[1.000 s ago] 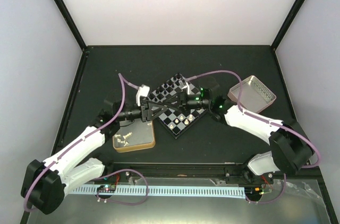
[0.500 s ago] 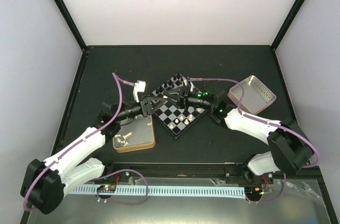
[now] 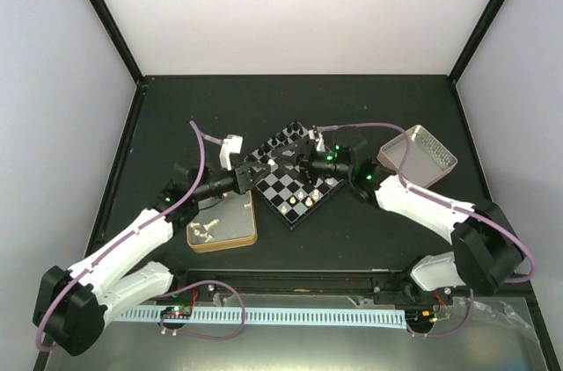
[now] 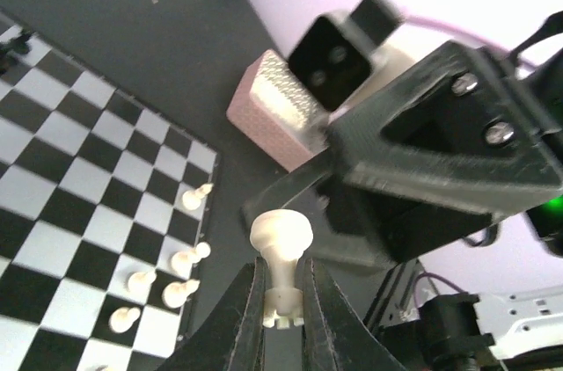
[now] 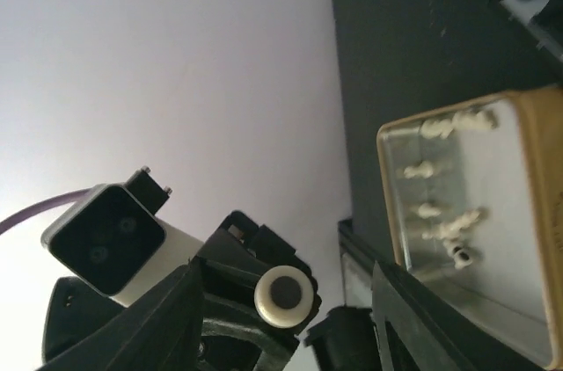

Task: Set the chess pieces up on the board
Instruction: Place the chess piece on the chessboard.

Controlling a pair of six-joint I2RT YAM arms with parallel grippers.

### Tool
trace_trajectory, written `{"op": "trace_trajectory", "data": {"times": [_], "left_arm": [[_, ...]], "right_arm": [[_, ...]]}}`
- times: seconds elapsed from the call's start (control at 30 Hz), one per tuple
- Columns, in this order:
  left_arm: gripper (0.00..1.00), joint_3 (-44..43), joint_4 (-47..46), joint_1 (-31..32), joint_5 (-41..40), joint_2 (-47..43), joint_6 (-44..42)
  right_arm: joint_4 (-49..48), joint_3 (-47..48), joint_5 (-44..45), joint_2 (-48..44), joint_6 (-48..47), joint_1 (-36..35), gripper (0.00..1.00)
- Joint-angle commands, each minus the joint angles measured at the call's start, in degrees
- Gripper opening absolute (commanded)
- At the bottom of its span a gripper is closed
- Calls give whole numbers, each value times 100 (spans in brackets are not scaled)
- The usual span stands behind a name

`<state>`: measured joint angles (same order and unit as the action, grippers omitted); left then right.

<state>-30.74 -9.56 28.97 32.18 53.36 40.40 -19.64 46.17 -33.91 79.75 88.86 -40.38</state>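
Left wrist | left end effector [image 4: 281,287] nearly closed | gripping cream-white piece [image 4: 280,239]

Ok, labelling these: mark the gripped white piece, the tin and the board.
white piece [image 4: 281,236], left wrist view, rounded head.
gold-rimmed tin [image 5: 515,239], right wrist view, bare floor.
board [image 3: 281,186], top external view, bare middle squares.

place: lab test cell | white panel walls [image 3: 308,10] | black table [image 3: 176,107]
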Motion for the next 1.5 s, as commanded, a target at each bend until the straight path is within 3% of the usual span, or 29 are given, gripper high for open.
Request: {"op": "trace_trajectory", "data": {"times": [0.0, 0.2, 0.33, 0.47, 1.0, 1.47], "left_arm": [[2, -675, 1791, 101, -445, 156, -587], [2, -1798, 3856, 837, -1426, 956, -951], [2, -2533, 4847, 1309, -2060, 1877, -905], [2, -3071, 5345, 1763, -2224, 2797, -898], [3, -4494, 6263, 2592, -2606, 4975, -988], [5, -4968, 6792, 2616, -2763, 5608, -1035]], "right_arm": [[1712, 364, 785, -475, -1845, 215, 58], [3295, 380, 2252, -1025, -3477, 547, 66], [4125, 283, 3646, -1357, -3920, 756, 66], [4480, 103, 4499, -1709, -4170, 867, 66], [4495, -177, 4524, -1814, -4298, 1014, 66], [4469, -319, 4494, -1912, -4305, 1059, 66]]}}
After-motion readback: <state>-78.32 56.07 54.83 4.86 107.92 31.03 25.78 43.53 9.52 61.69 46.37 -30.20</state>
